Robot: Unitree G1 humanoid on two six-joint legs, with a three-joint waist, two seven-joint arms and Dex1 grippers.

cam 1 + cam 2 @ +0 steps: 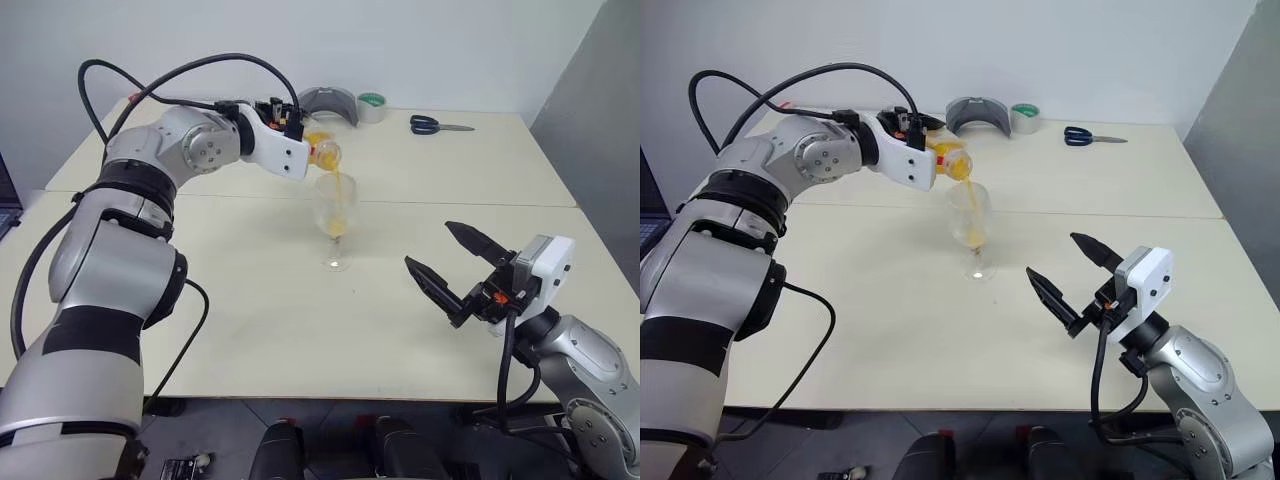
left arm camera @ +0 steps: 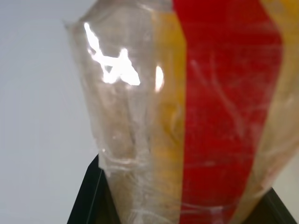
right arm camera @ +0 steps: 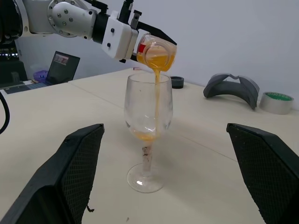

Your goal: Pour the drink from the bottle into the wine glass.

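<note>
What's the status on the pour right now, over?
Left gripper shut on bottle, tipped over wine glass. Drink streaming in, bowl barely filled. Right gripper open, idle. Nothing obstructing.

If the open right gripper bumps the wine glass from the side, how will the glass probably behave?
The wine glass would probably tip easily: its bowl sits high on a thin stem over a small round foot, and only a little drink weighs it down. It looks like thin clear glass, so likely fragile. On its side, it may roll on the smooth table.
</note>
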